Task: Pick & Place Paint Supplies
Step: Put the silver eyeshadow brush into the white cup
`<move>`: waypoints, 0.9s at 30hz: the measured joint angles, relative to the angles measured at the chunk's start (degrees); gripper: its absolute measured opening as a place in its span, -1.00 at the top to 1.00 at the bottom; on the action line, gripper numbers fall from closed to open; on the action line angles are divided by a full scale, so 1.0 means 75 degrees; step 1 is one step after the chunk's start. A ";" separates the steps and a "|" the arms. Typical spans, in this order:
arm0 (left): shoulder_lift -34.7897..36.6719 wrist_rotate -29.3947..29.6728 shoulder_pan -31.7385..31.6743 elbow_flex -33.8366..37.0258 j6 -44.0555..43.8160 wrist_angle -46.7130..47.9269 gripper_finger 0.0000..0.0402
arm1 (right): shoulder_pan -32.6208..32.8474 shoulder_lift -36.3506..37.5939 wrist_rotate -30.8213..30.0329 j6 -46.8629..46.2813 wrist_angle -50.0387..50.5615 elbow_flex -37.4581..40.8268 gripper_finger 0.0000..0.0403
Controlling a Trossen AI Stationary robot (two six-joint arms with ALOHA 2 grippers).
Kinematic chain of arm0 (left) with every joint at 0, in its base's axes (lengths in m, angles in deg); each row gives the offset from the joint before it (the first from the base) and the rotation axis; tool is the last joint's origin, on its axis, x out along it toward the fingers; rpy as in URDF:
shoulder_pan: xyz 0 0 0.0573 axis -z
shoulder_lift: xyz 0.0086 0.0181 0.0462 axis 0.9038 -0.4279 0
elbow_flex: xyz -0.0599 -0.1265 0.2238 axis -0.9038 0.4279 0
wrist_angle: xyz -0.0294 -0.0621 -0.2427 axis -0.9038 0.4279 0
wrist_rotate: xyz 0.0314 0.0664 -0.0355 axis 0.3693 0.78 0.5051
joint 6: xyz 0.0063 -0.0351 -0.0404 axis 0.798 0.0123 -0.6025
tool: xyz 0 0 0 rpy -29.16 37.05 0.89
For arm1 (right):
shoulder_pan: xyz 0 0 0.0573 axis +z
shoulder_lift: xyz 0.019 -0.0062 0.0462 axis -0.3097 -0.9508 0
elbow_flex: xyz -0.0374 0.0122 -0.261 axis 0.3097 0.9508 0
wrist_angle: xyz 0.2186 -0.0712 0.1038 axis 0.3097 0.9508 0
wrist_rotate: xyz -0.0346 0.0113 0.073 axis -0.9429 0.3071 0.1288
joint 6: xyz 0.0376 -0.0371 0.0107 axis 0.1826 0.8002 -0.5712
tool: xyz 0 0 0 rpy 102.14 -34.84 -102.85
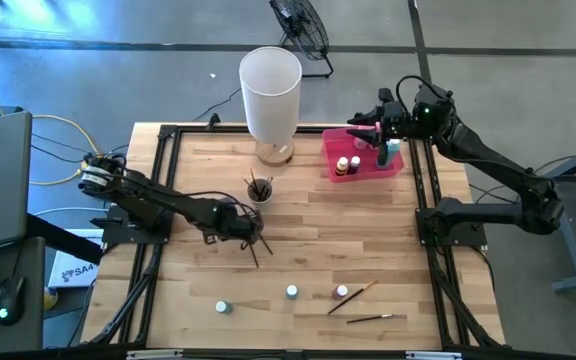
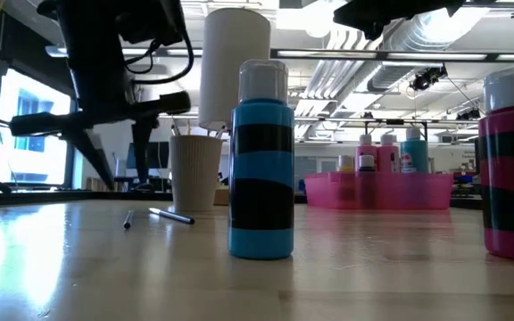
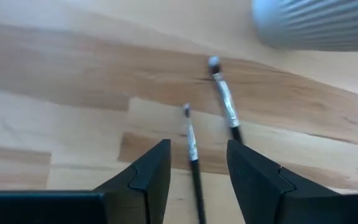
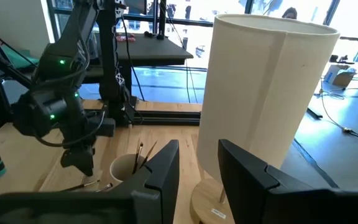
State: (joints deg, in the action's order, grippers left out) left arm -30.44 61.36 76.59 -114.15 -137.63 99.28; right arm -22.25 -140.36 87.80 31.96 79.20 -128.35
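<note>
My left gripper [image 1: 256,238] [image 3: 197,152] is open and low over the table's middle. Its fingers stand on either side of a thin dark-handled paintbrush [image 3: 193,152] lying flat, without touching it. A second brush [image 3: 226,102] lies beside it. Close by, a paper cup [image 1: 259,189] holds more brushes. My right gripper [image 1: 381,138] [image 4: 199,155] is open and empty above the pink tray [image 1: 330,150], which holds several bottles [image 1: 348,165]. Near the front edge stand a teal bottle [image 2: 261,160], a pink one [image 2: 511,169] and a third small bottle [image 1: 222,306].
A tall white cylinder [image 1: 270,95] stands at the far edge, just behind the cup. Two more brushes [image 1: 351,298] [image 1: 368,318] lie near the front edge. Bare wood shows between the left gripper and the front bottles. A dark frame rail [image 1: 158,180] borders the table.
</note>
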 joint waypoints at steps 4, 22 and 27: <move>-0.0117 0.0166 0.0011 0.0010 -0.0618 0.0279 0.23 | 0.0002 0.0000 0.0000 0.0003 0.0001 0.0000 0.48; -0.0827 -0.0016 -0.0146 -0.0002 -0.0775 0.0096 0.23 | 0.0000 0.0000 -0.0003 0.0006 0.0000 -0.0003 0.48; -0.0971 0.0053 -0.0145 -0.0029 -0.0765 -0.0094 0.23 | 0.0003 0.0000 -0.0038 0.0006 -0.0006 -0.0003 0.48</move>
State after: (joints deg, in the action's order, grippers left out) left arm -37.72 61.76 75.51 -114.37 -143.36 98.57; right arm -22.23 -140.36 87.52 32.00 79.16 -128.37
